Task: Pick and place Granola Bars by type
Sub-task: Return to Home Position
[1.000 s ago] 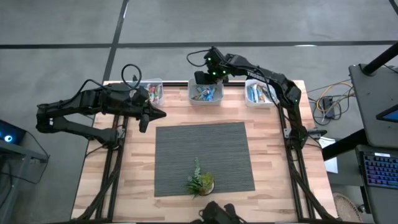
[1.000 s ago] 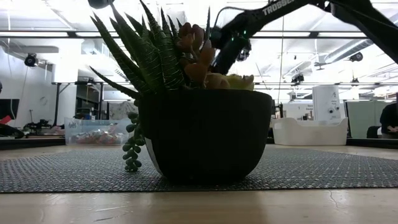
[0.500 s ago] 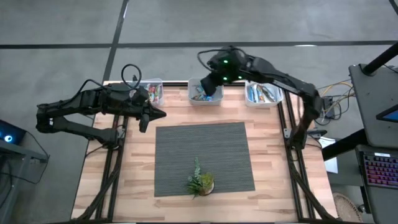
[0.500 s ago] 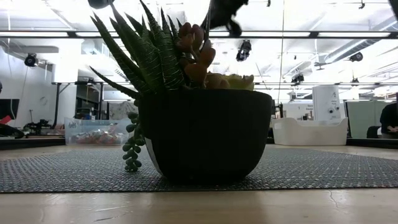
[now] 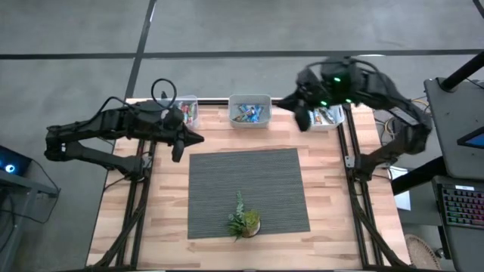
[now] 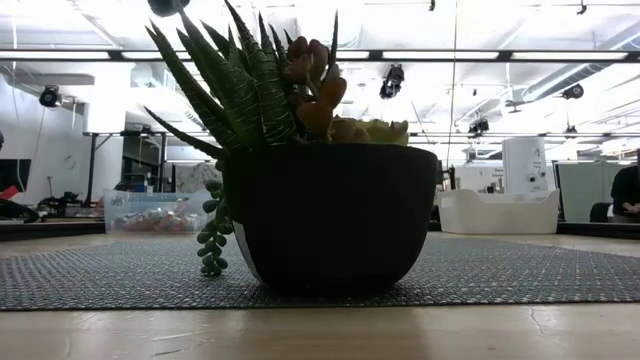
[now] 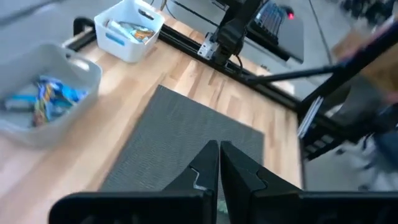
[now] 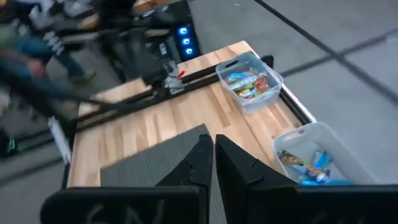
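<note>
The Granola Bars lie in three bins along the table's far edge. Red, blue and green ones fill the left bin (image 5: 186,112) (image 8: 249,82), blue ones the middle bin (image 5: 249,110) (image 7: 43,93) (image 8: 314,155), and mixed ones the right bin (image 5: 321,115) (image 7: 128,28). My left gripper (image 5: 198,139) (image 7: 219,155) hangs shut and empty above the wood, near the left bin and off the mat's far left corner. My right gripper (image 5: 302,121) (image 8: 211,152) is high in the air between the middle and right bins, shut and empty.
A grey woven mat (image 5: 248,193) covers the table's middle. A small potted plant (image 5: 244,221) (image 6: 330,220) stands on its near part and fills most of the low view. Bare wood shows on both sides of the mat.
My right gripper has risen from the middle bin and swung toward the table's right edge, rolling as it went. It now hangs high beside the right bin. It has left the low view upward.
</note>
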`<state>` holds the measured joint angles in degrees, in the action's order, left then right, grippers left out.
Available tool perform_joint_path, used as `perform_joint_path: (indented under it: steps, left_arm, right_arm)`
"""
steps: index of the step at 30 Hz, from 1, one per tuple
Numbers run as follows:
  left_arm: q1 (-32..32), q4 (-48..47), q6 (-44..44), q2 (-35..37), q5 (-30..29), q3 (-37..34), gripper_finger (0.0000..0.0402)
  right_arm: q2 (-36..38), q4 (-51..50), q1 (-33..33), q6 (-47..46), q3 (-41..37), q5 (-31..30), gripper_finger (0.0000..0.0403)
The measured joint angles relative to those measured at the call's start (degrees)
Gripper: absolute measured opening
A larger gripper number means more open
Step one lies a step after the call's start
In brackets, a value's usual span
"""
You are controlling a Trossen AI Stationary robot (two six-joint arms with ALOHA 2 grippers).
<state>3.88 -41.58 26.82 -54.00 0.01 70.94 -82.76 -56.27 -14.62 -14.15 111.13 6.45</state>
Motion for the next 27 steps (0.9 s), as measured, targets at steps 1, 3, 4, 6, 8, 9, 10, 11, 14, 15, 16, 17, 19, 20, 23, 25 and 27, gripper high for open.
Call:
perform_joint_path:
  steps: [1,3,4,6,8,9,10,11,14,15,16,17,19,20,23,25,27]
  left_arm:
    - [0.0,0.0,-2.1,0.0,0.0,0.0,0.0000]
    - [-0.1,0.5,-6.7,-0.1,0.0,0.0,0.0000]
    - [-0.2,1.3,-7.9,0.0,0.0,0.0,0.0000]
    - [-0.2,2.9,-9.2,0.8,0.1,0.0,0.0000]
    - [-0.2,4.6,-11.4,1.7,0.1,0.0,0.0000]
    - [-0.3,5.2,-12.6,2.4,0.1,0.0,0.0000]
    - [-0.3,5.5,-13.3,2.9,0.1,0.0,0.0000]
    - [-0.3,6.0,-13.5,3.5,0.1,0.0,0.0000]
    - [-0.3,6.9,-15.6,5.3,0.1,-0.3,0.0000]
    - [-0.3,7.2,-16.4,6.0,0.1,-0.6,0.0000]
    - [-0.3,7.5,-16.8,6.8,0.1,-1.2,0.0000]
    - [-0.3,7.9,-16.9,7.7,0.1,-1.9,0.0000]
    - [-0.3,11.2,-17.4,9.5,0.1,-4.5,0.0000]
    - [-0.3,13.6,-18.4,10.6,0.1,-6.1,0.0000]
    - [-0.3,21.0,-20.8,13.5,0.0,-12.3,0.0000]
    - [-0.3,25.5,-21.0,15.4,0.0,-16.7,0.0000]
    - [-0.3,29.3,-20.8,17.1,0.0,-20.8,0.0000]
  right_arm:
    - [1.2,-0.7,0.6,2.0,-0.5,0.0,0.0013]
    - [3.5,-0.6,1.9,4.1,-2.1,0.0,0.0013]
    - [4.4,-0.1,2.4,4.2,-3.0,0.0,0.0013]
    - [5.9,1.4,3.5,5.2,-5.1,0.0,0.0013]
    - [7.6,5.0,4.6,5.7,-8.4,0.0,0.0013]
    - [8.5,7.9,5.0,6.6,-10.4,0.0,0.0013]
    - [9.3,11.2,5.5,7.5,-12.7,0.0,0.0013]
    - [10.0,14.8,5.9,8.3,-15.1,0.0,0.0013]
    - [12.0,24.6,6.1,9.5,-22.8,0.3,0.0013]
    - [12.7,26.9,6.0,10.1,-25.2,1.1,0.0013]
    - [13.3,28.8,6.0,10.7,-27.5,2.3,0.0013]
    - [14.2,30.7,5.9,10.9,-29.6,3.5,0.0013]
    - [15.9,32.6,5.9,11.1,-33.4,4.2,0.0013]
    - [16.8,33.1,6.0,11.2,-35.3,4.4,0.0013]
    - [19.1,35.2,6.0,11.5,-40.5,4.7,0.0013]
    - [21.0,38.0,6.0,11.1,-44.1,4.5,0.0013]
    - [23.5,43.0,6.0,9.9,-48.3,4.5,0.0013]
